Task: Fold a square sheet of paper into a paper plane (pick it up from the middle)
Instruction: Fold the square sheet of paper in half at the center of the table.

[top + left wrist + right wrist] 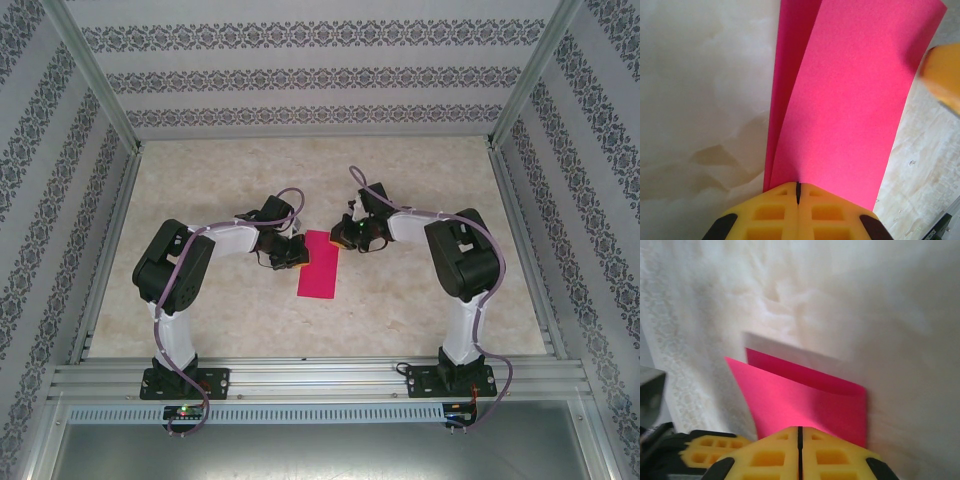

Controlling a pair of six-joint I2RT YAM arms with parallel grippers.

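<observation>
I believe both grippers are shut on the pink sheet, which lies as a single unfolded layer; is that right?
Not quite: the square sheet of paper is folded over, two layers showing in the left wrist view. The left gripper and the right gripper are indeed shut on it.

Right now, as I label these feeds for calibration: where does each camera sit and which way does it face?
Top external: above and behind, facing down at the table; left arm and right arm show.
Left wrist: on the left arm, facing along its shut left gripper at the pink paper.
Right wrist: likewise along the shut right gripper.
Shared: all show that paper.
</observation>
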